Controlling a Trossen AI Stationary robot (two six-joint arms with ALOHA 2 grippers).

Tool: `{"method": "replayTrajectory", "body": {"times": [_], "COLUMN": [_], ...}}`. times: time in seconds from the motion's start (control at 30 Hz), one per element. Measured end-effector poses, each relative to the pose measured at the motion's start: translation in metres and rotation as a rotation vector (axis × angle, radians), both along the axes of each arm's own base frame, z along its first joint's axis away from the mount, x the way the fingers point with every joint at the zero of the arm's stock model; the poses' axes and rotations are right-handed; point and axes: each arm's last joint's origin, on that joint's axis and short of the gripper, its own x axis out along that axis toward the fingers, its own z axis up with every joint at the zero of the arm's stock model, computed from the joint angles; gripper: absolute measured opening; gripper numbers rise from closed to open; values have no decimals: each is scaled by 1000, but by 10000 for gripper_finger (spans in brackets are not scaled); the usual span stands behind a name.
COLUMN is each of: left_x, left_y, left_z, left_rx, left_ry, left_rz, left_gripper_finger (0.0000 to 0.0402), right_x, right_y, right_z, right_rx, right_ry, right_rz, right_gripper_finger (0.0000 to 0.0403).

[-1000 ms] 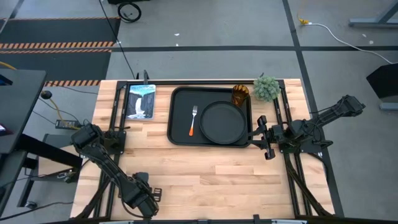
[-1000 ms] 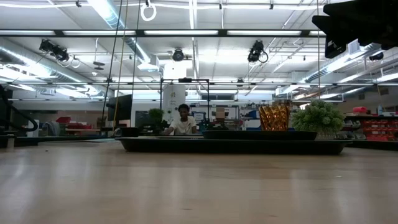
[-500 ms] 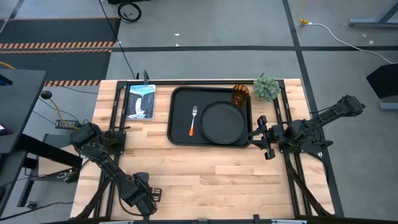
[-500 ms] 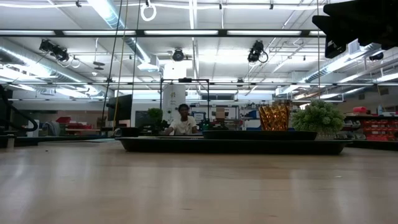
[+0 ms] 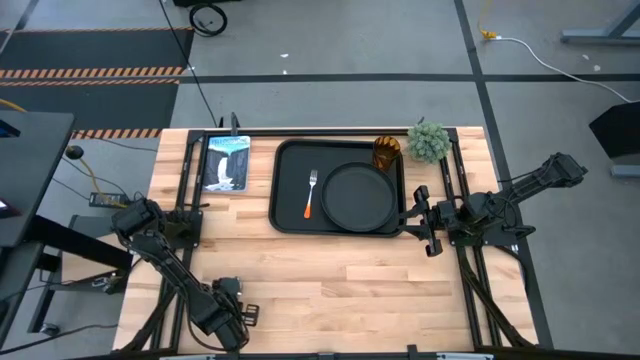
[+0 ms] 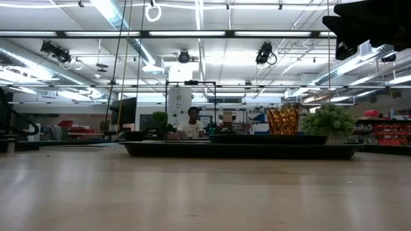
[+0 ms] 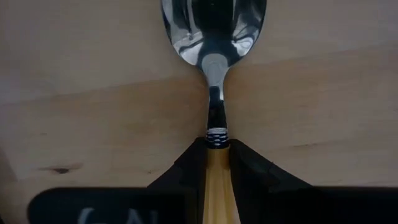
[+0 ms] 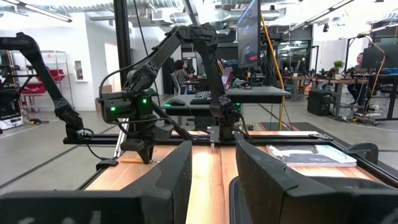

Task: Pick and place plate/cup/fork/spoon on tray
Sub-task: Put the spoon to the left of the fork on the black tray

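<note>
A robotics lab or workshop in a big industrial hall. The low view shows an open ceiling with strip lights, ducts and hung cameras; a person sits at a far bench, and red bins fill shelves. Ahead of the right gripper, past the far table edge, stand monitors, desks and a seated person. From above: concrete floor, hazard tape, cables.

A green plant and booklet sit on the table.
</note>
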Motion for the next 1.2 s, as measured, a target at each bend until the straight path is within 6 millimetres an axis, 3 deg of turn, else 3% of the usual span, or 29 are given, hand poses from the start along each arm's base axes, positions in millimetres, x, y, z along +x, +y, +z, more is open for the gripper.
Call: {"method": "replayTrajectory", "body": {"times": [0.3,0.53,0.67,0.93,1.2], "left_x": [1,7,20,59,112], "left_y": [1,4,10,52,128], "left_z": [6,28,41,56,59], "left_rx": [64,155,205,385,470], "left_ry": [11,41,0,-55,-59], "left_rz": [-2,7,14,-18,-54], "left_gripper_finger": [60,60,61,61,62], "right_x": [0,0,0,0,0], "right_y": [0,0,0,0,0], "right_z": [0,0,0,0,0], "right_rx": [0,0,0,1,0], "right_ry": [0,0,0,0,0], "right_rz": [0,0,0,0,0], "right_gripper_finger": [132,132,132,132,132]}}
